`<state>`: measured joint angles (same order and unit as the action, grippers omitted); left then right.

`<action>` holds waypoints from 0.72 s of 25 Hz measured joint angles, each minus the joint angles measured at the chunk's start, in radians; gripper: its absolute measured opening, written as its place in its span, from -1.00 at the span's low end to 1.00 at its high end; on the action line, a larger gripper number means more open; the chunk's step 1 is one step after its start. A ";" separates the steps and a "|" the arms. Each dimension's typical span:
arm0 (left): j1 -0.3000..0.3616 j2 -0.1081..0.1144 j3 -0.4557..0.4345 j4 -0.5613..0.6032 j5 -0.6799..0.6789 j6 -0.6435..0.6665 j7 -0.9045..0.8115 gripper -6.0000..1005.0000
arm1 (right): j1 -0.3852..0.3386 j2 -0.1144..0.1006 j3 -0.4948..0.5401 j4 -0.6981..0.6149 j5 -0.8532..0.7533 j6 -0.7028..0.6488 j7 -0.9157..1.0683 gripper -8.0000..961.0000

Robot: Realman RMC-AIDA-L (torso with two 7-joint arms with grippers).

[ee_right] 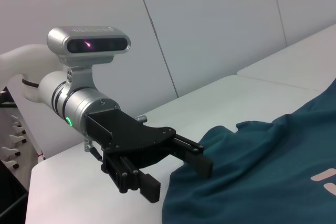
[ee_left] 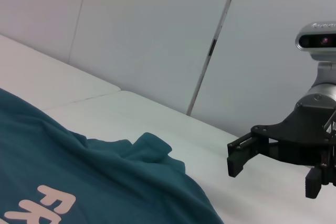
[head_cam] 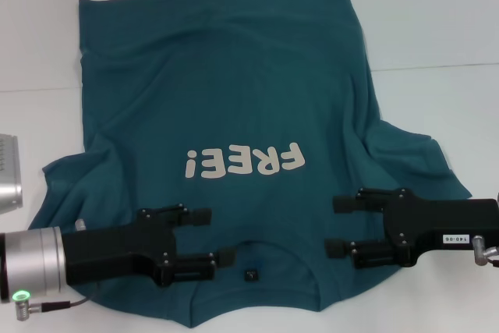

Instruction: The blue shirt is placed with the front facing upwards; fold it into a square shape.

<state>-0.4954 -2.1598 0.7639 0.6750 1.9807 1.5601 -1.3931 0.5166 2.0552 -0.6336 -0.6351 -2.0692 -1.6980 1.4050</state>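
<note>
Blue shirt point(head_cam: 234, 115) lay flat, print up, on white surface point(head_cam: 437, 21); left claw point(head_cam: 209, 235) and right claw point(head_cam: 337, 225), jaws apart, hovered flanking collar; advise pinching both shoulders evenly before folding.

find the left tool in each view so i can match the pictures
Head view: the left tool lies low and left of centre, open, over the blue shirt near its collar.
Left wrist view: not in it; the tool seen there is the right tool.
Right wrist view: centre-left, open, at the shirt's edge.
Shared landmark: the white FREE! lettering, partly visible in both wrist views.
</note>
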 joint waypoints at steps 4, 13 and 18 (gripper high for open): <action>0.003 0.000 -0.035 0.000 -0.005 -0.009 -0.025 0.63 | -0.001 0.003 0.005 0.000 0.000 0.000 0.000 0.90; 0.032 0.001 -0.266 0.001 -0.009 -0.090 -0.100 0.61 | -0.004 0.014 0.011 0.005 0.000 0.000 0.007 0.90; 0.046 0.013 -0.318 0.005 -0.002 -0.164 -0.142 0.59 | 0.001 0.020 0.015 0.009 0.007 0.000 0.015 0.90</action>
<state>-0.4495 -2.1466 0.4457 0.6797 1.9785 1.3958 -1.5352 0.5176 2.0751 -0.6190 -0.6262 -2.0617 -1.6981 1.4198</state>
